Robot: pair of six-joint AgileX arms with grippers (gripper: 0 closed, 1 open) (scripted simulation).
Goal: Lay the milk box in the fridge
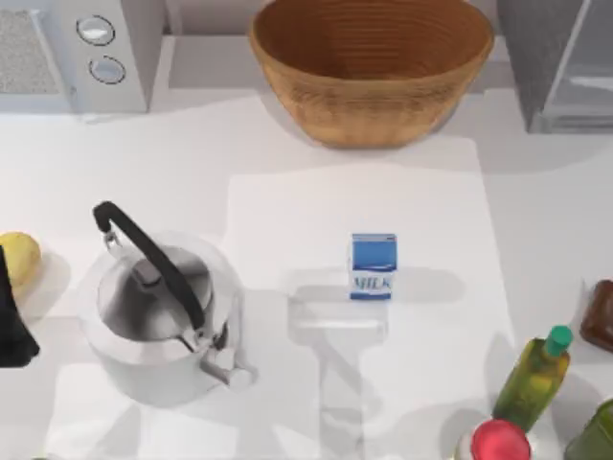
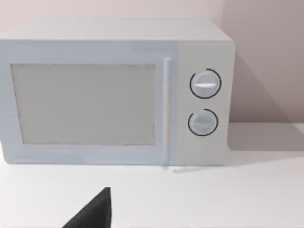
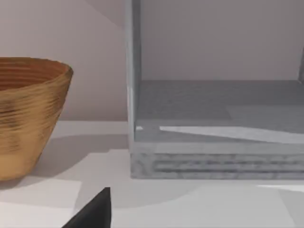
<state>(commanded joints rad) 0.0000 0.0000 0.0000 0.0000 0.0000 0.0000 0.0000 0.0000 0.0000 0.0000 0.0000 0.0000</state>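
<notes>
One milk box (image 1: 373, 266) is standing upright near the middle of the white bench (image 1: 287, 192), untouched, with the kettle (image 1: 158, 311) sitting to its left and a green bottle (image 1: 534, 377) well off to its right. The fridge (image 1: 560, 62) is occupying the far right corner, and in the right wrist view its cavity (image 3: 213, 114) is gaping open beside the wicker basket (image 3: 28, 114). A dark part of the left arm (image 1: 11, 316) is resting at the left edge, well apart from the carton. Whether either end effector is spread or pressed together cannot be told.
</notes>
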